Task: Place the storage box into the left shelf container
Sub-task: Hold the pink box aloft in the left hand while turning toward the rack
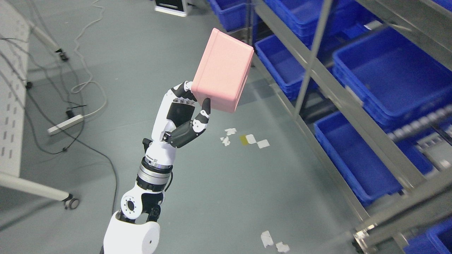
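The left hand (183, 113) pinches the pink box (223, 70) by its lower edge, held up over the floor beside the shelf (353, 116). Pickup looks done; the box is not yet in a blue bin (282, 67).

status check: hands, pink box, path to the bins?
Left hand fingers shut on pink storage box, held over floor. Right hand not in view. Box short of blue bins; shelf upright stands between.

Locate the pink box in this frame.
In the head view the pink box is held up in the left hand, above the grey floor at upper centre, just left of the shelf's blue bins and not yet inside one.
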